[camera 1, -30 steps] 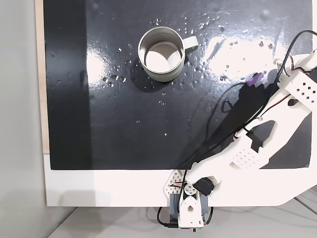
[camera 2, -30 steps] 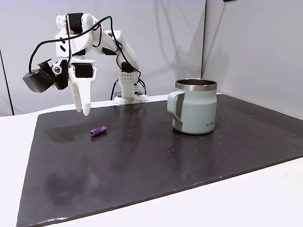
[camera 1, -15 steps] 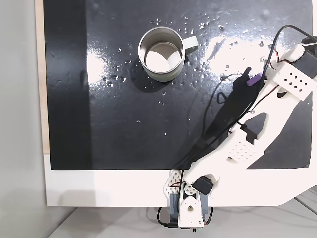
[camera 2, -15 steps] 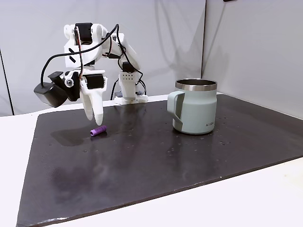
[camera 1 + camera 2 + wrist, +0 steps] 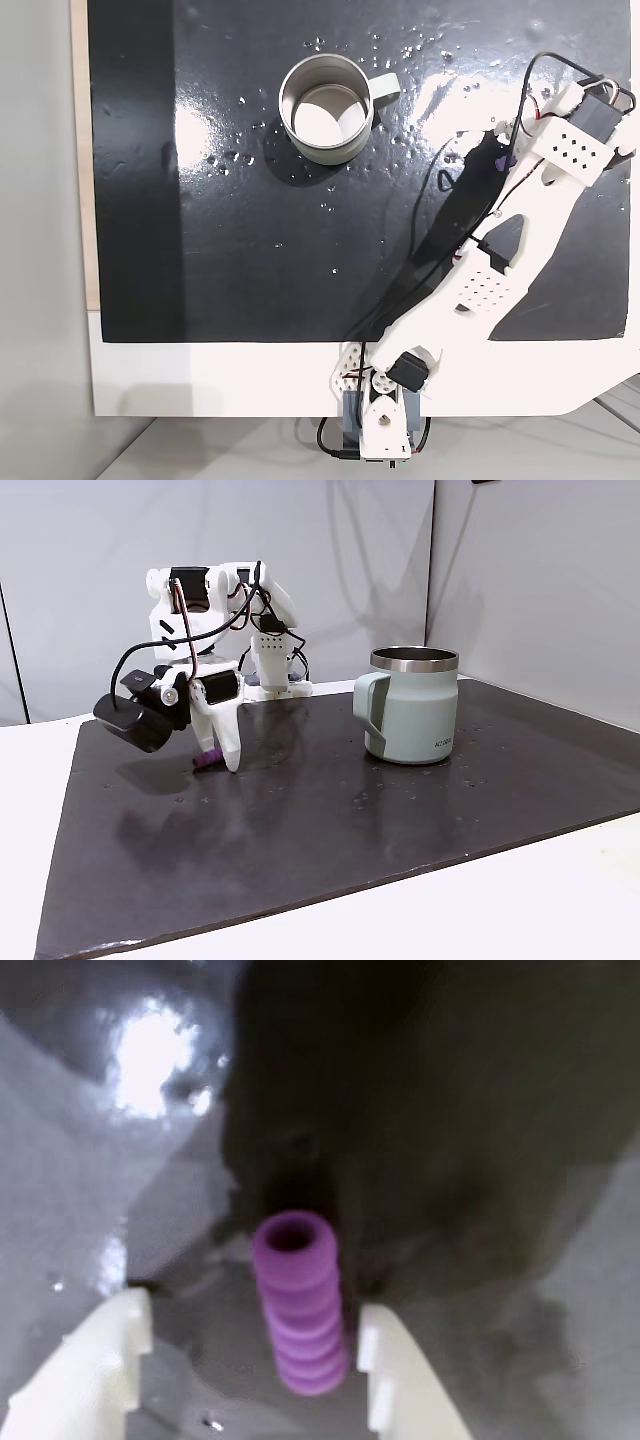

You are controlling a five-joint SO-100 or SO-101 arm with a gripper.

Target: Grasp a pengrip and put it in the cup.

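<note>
in the wrist view the small light-purple ribbed rubber pengrip (image 5: 297,1305) is seen lying on the glossy black mat (image 5: 480,1110), low in the centre of the frame, between the two white plastic fingers (image 5: 395,1370) of the gripper (image 5: 250,1355). the jaws are spread wider than the pengrip and nothing is held: a clear gap is left on the left side, while the right finger is just beside it, contact not being certain. in the side fixed view the gripper (image 5: 222,763) is lowered to the mat at left of centre, the pengrip (image 5: 207,761) partly hidden behind it. the round grey-silver metal mug with a small handle (image 5: 412,705) stands well apart, right of centre; from above, the mug (image 5: 325,96) is seen in the upper middle, empty.

the pengrip is judged off-centre in the jaws, so on closing it could be pushed sideways or rolled before both fingers meet it. being soft and short, it could be pinched near one end and squirted out, or dropped in transit to the mug.
</note>
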